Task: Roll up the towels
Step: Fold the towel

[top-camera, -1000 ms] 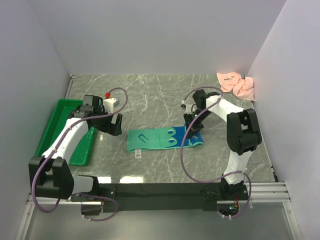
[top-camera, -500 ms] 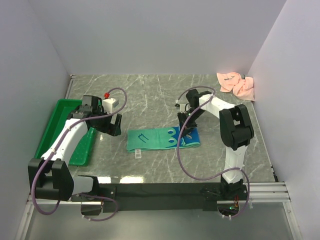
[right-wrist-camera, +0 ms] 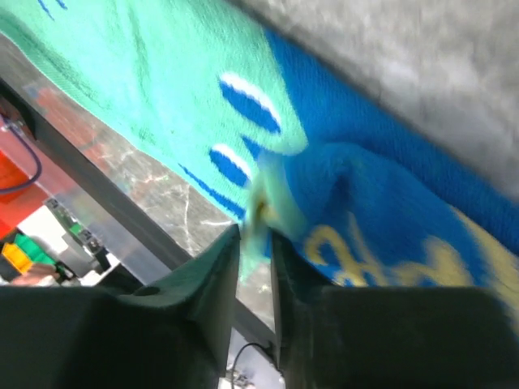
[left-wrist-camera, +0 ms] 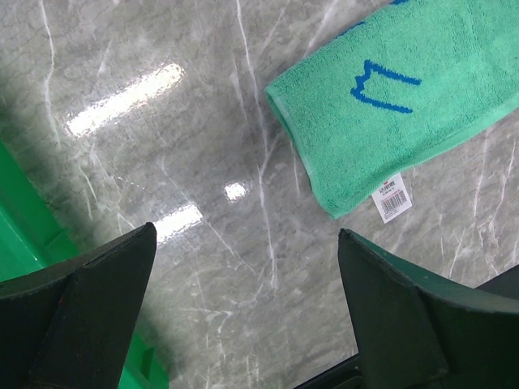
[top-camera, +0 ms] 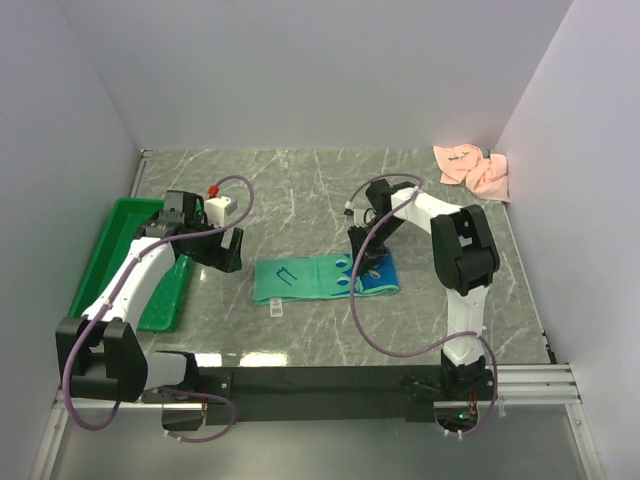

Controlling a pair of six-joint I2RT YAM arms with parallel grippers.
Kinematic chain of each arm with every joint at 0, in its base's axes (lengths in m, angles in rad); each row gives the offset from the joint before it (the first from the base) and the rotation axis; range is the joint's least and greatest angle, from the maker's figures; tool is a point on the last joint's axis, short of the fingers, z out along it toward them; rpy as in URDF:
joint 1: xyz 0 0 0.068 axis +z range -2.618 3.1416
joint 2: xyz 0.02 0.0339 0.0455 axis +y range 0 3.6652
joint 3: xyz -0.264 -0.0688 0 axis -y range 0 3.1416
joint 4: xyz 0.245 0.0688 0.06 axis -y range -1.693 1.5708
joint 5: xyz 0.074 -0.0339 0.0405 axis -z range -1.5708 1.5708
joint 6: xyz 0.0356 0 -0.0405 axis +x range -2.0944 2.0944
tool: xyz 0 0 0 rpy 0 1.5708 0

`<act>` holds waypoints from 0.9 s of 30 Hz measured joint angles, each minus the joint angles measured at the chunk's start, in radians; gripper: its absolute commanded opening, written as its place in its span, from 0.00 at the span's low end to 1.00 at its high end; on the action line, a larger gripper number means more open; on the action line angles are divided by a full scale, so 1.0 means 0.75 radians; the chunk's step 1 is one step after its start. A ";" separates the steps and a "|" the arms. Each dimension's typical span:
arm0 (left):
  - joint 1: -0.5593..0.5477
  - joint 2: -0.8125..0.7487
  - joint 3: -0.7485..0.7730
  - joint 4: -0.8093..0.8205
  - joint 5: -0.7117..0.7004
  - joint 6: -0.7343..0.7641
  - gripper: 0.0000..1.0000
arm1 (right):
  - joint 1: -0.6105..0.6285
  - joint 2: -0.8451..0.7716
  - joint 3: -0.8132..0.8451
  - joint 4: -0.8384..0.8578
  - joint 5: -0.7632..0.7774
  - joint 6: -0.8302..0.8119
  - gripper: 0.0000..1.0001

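Observation:
A green and blue towel (top-camera: 305, 279) lies flat in the middle of the table, its right end folded back leftward so the blue underside (top-camera: 378, 280) shows. My right gripper (top-camera: 366, 262) is starting to open and let go of that folded towel edge (right-wrist-camera: 263, 212), just above the towel. My left gripper (top-camera: 229, 254) is open and empty above bare table, left of the towel's left end (left-wrist-camera: 381, 121). A crumpled pink towel (top-camera: 472, 168) lies at the back right corner.
A green tray (top-camera: 110, 255) stands at the left edge, under the left arm. A small white box with a red knob (top-camera: 221, 205) sits behind the left gripper. White walls close in the table on three sides.
My right gripper has moved left with the towel's right end, folding it further over the towel. The left arm has not moved.

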 measured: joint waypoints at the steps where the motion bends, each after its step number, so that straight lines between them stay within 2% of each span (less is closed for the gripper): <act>1: 0.000 -0.001 0.000 -0.002 0.001 0.002 0.99 | 0.000 0.016 0.019 -0.006 -0.006 -0.007 0.37; 5: 0.000 -0.002 0.002 -0.031 0.017 0.024 0.98 | 0.001 0.034 0.089 -0.042 -0.030 -0.032 0.40; 6: -0.001 -0.001 0.004 -0.040 0.027 0.032 0.87 | 0.000 0.032 0.105 -0.052 -0.037 -0.039 0.40; 8: -0.007 0.007 0.020 -0.069 0.050 0.040 0.71 | -0.003 0.014 0.134 -0.069 -0.046 -0.060 0.38; 9: -0.017 0.016 0.031 -0.073 0.060 0.046 0.56 | -0.009 -0.002 0.140 -0.077 -0.046 -0.074 0.37; 13: -0.102 0.070 0.057 -0.067 0.074 0.051 0.24 | -0.045 -0.089 0.146 -0.112 -0.017 -0.127 0.29; 15: -0.172 0.114 0.058 -0.049 0.068 0.037 0.13 | -0.087 -0.103 0.169 -0.119 0.027 -0.148 0.28; 22: -0.378 0.331 0.083 0.022 0.033 -0.042 0.01 | -0.194 -0.048 0.204 -0.094 0.203 -0.192 0.27; 27: -0.445 0.530 0.161 0.058 -0.015 -0.092 0.01 | -0.187 -0.001 0.169 -0.046 0.259 -0.216 0.19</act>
